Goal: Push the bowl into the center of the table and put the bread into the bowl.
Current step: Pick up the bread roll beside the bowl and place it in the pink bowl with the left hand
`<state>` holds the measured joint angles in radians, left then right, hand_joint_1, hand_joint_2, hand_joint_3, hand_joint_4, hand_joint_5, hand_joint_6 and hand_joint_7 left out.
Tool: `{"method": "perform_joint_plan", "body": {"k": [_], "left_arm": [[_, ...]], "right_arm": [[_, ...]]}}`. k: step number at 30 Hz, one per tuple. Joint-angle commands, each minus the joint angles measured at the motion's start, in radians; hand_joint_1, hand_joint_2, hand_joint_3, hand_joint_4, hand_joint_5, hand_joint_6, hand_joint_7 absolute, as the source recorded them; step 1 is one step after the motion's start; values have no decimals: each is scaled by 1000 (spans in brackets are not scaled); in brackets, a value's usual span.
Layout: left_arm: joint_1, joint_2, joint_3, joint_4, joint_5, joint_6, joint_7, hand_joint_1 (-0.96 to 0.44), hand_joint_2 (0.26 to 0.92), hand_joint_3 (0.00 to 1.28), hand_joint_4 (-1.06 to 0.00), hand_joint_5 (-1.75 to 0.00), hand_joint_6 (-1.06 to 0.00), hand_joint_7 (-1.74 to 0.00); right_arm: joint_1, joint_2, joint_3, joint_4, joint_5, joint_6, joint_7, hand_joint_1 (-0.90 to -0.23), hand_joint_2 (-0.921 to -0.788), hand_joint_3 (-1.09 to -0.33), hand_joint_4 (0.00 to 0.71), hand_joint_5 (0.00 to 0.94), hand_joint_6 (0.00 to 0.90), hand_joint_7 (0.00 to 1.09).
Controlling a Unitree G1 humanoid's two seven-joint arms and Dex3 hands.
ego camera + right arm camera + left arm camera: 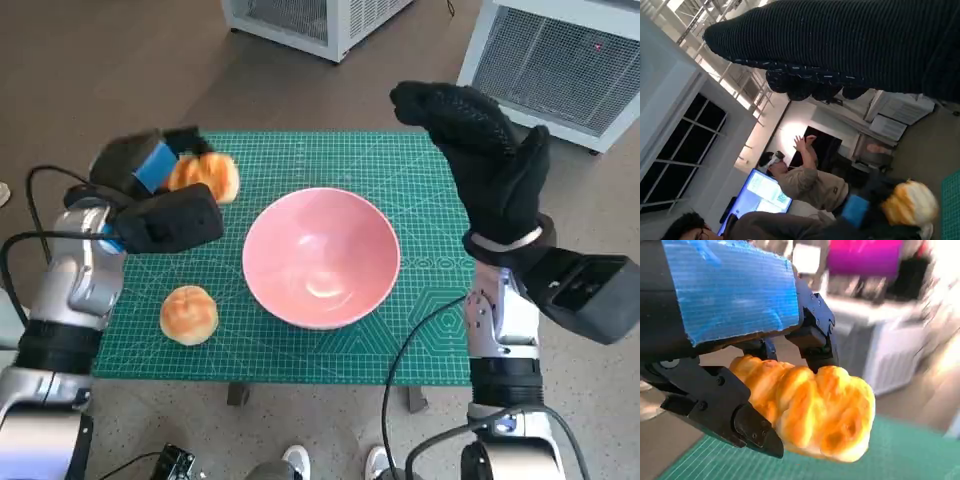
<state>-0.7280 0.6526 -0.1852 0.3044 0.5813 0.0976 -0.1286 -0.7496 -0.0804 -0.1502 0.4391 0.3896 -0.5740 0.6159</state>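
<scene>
Bowl: glossy pink round bowl (321, 256), sitting about mid-table on the green gridded cutting mat (400, 345); looks already centred, so the pushing step reads as done.
Held bread: golden twisted bread roll (810, 410), clamped in the black left hand with blue tape over its back (150, 172), raised above the mat's far left corner, well apart from the bowl.
Left-hand grip: fingers (812, 337) pressing the roll from above and a lower black part under it, in the left wrist view; only one end of the roll caught, most of it sticking out free.
Other bread: small round golden bun (189, 314), lying on the mat near its front left edge, just beside the bowl, untouched.
Right hand: black knitted-glove right hand (480, 150), lifted beside the table's right edge, fingers spread, holding nothing.
Bystanders: a person (805, 180) with raised hands, visible in the right wrist view.
Stage, as judged: carrying the roll across to the bowl.
Risk one: roll slipping or tearing out mid-carry, given the shallow end grip on soft bread.
Risk two: letting go too early, before reaching the rim, dropping the roll on the mat.
Risk three: coming in too low, knocking the bowl off centre.
</scene>
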Motion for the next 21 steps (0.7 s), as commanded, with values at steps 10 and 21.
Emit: {"method": "perform_joint_plan", "body": {"k": [10,21], "left_arm": [[129,-61,42,-346,-34,-69,-9,1,915,17,-775,-1046,-677,-1140],[124,-116,-47,-356,-3,-135,-52,2,919,18,-774,-1032,-656,-1177]], "right_arm": [[29,-9,1,1,7,24,11,-700,-921,-906,161,2,-1,549],[33,-9,0,-6,10,25,11,-701,-921,-903,165,4,-1,551]]}}
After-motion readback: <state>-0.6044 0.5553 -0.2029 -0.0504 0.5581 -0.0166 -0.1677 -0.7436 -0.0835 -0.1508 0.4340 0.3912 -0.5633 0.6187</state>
